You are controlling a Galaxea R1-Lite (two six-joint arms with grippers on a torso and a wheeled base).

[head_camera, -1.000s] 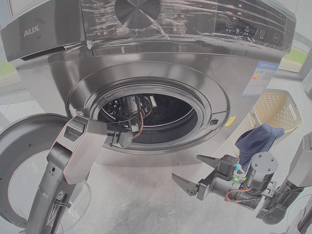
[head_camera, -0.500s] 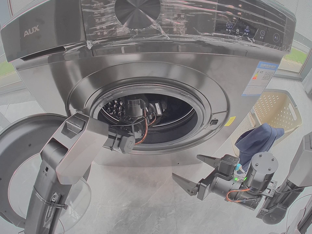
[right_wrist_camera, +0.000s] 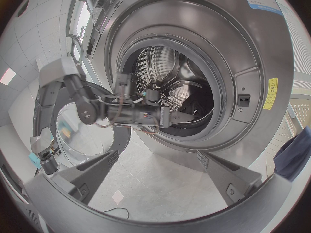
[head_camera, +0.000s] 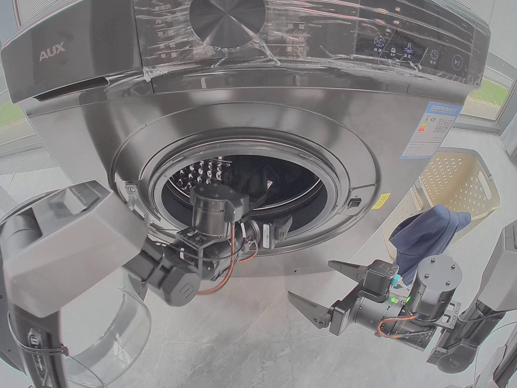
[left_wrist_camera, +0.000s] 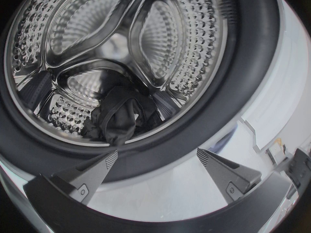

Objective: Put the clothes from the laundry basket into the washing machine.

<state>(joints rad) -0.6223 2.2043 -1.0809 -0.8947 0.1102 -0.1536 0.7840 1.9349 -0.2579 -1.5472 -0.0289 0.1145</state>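
The washing machine (head_camera: 258,109) stands with its round opening uncovered. A black garment (left_wrist_camera: 120,117) lies at the bottom of the drum, and it appears as a dark heap (head_camera: 269,176) in the head view. My left gripper (left_wrist_camera: 156,152) is open and empty, just outside the lower rim of the opening (head_camera: 283,227). A dark blue garment (head_camera: 428,235) hangs over the edge of the beige laundry basket (head_camera: 463,179) to the right of the machine. My right gripper (head_camera: 309,280) is open and empty, well above the floor in front of the machine and left of the basket.
The machine's door (head_camera: 107,330) is swung open to the left, behind my left arm. Grey tiled floor (head_camera: 242,330) lies free in front of the machine. In the right wrist view the left gripper (right_wrist_camera: 188,116) sits before the drum and the blue garment (right_wrist_camera: 293,156) hangs nearby.
My left arm has drawn back out of the drum toward me, bringing its gripper to the opening's lower rim. The right arm has barely moved.
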